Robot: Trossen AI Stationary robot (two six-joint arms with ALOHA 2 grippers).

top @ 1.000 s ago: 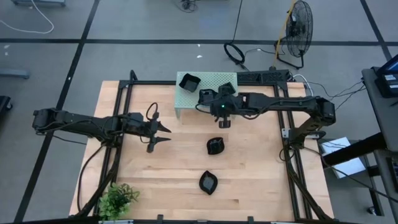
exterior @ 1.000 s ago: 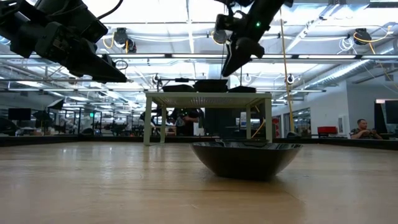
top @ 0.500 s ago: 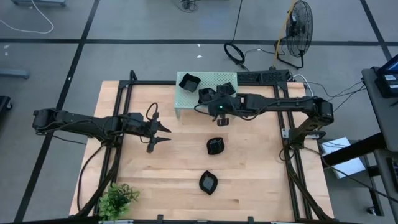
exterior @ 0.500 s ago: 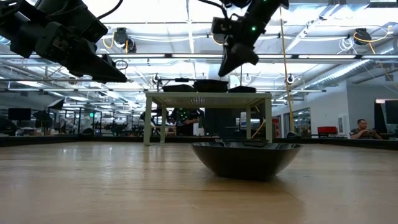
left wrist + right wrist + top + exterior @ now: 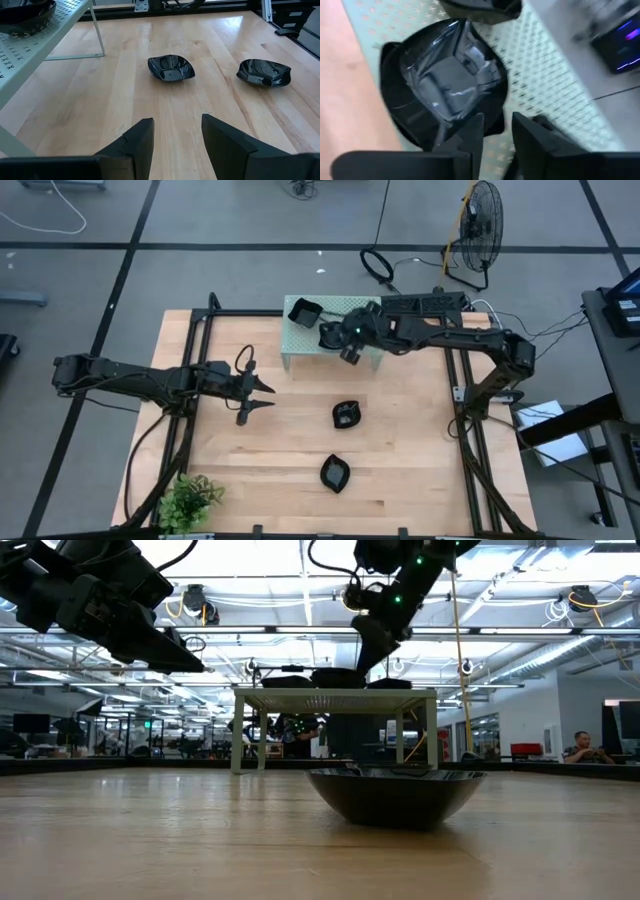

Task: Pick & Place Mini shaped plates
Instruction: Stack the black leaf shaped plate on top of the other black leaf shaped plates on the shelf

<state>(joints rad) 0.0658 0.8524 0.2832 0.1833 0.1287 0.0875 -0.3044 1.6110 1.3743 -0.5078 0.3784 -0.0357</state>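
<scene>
Start at the front of the desk (image 5: 280,450). One little plant (image 5: 190,498) sits at the corner by the left arm. Next come two plates on the wood, one behind the other: the near plate (image 5: 335,473) and the mid plate (image 5: 346,415). Both are well away from the stand.

Your left hand (image 5: 177,121) hangs over the desk beside them. Its fingers are partly open and it holds nothing. From it, the two desk plates lie ahead with bare wood between.

At the back is the one green stand (image 5: 300,340). From table height I count three plates on top of it, so there are five plates in all. Your right hand (image 5: 497,120) is above the stand. Its fingers stand a little apart and nothing is between them. The stand plate (image 5: 445,85) lies right in front of those fingers, with its near rim at the fingertips — I cannot tell if they touch. It looks about as wide as it is long, so it has no clear long side to line up with.

The right hand is much the nearer one to that plate, so I think the next move is its job. You would need to get one finger over the rim first.
</scene>
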